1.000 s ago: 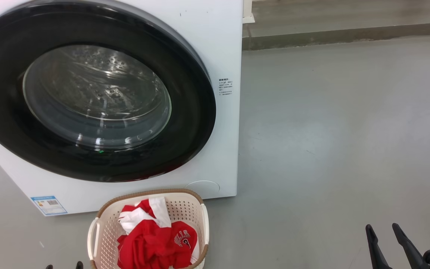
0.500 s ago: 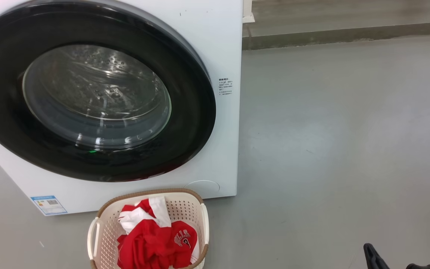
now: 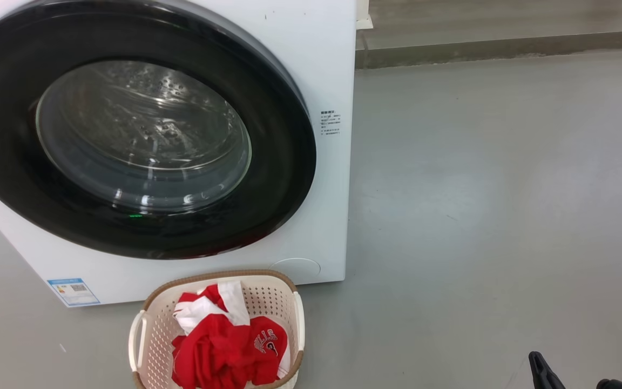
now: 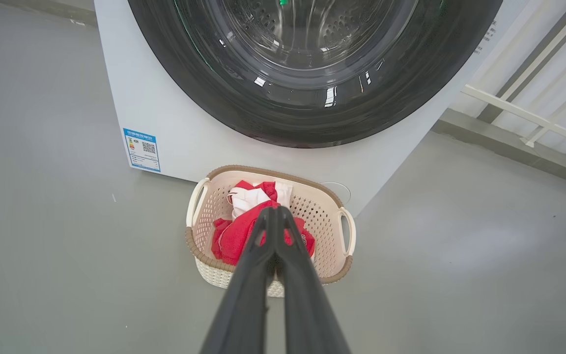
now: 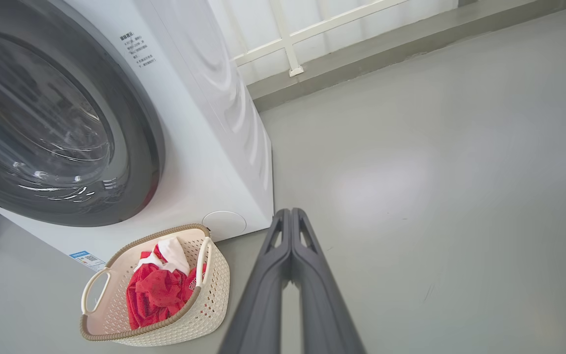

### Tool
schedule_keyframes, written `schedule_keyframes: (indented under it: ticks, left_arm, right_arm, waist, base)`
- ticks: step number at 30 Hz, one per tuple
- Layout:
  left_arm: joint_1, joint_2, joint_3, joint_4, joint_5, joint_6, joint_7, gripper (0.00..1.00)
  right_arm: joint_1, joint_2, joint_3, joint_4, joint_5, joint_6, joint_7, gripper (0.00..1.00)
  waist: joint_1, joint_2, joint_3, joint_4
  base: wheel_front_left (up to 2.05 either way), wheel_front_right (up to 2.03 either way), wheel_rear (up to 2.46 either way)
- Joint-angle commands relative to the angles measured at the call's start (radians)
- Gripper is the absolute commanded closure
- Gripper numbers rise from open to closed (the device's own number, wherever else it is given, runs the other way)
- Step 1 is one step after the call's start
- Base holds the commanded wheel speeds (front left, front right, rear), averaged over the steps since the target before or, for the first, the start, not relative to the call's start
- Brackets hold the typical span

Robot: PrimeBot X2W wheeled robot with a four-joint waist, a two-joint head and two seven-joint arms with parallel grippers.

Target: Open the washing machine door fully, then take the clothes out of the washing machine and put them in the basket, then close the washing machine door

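Washing machine door (image 3: 141, 132) closed, clothes (image 3: 224, 346) in the basket (image 3: 270, 305).
Left gripper (image 4: 275, 211) and right gripper (image 5: 290, 212) pinched together (nothing held).

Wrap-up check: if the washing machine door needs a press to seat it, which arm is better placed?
Left, probably. The left fingers, shut, aim at the basket right below the washing machine door; the right fingers point at floor beside the washing machine.
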Motion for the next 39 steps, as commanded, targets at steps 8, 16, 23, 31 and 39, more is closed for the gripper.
schedule_keyframes:
  ticks: [8, 16, 23, 31, 39]
  left_arm:
    - [-0.052, 0.011, 0.003, -0.034, -0.104, -0.001, 0.025, 1.00]
    - [-0.071, 0.011, 0.002, -0.040, -0.191, -0.002, 0.048, 1.00]
    - [-0.088, 0.010, 0.002, -0.046, -0.268, -0.002, 0.068, 1.00]
    - [-0.106, 0.009, 0.001, -0.052, -0.355, -0.003, 0.091, 1.00]
    - [-0.125, 0.008, 0.001, -0.058, -0.442, -0.003, 0.114, 1.00]
  right_arm:
    - [-0.050, -0.010, -0.009, -0.032, 0.098, -0.001, 0.027, 1.00]
    - [-0.069, -0.008, -0.013, -0.037, 0.177, -0.001, 0.051, 1.00]
    - [-0.086, -0.007, -0.017, -0.042, 0.245, -0.001, 0.071, 1.00]
    - [-0.104, -0.005, -0.021, -0.047, 0.324, -0.001, 0.095, 1.00]
    - [-0.123, -0.003, -0.025, -0.053, 0.402, -0.002, 0.118, 1.00]
  waist:
    - [-0.0002, 0.0000, 0.004, 0.006]
    - [-0.0002, 0.0000, 0.008, 0.011]
    - [-0.0002, 0.0000, 0.011, 0.015]
    - [-0.0002, 0.0000, 0.015, 0.021]
    - [-0.0002, 0.0000, 0.019, 0.026]
  base:
    - [0.00, 0.00, 0.00]
    - [0.00, 0.00, 0.00]
    - [0.00, 0.00, 0.00]
    - [0.00, 0.00, 0.00]
    - [0.00, 0.00, 0.00]
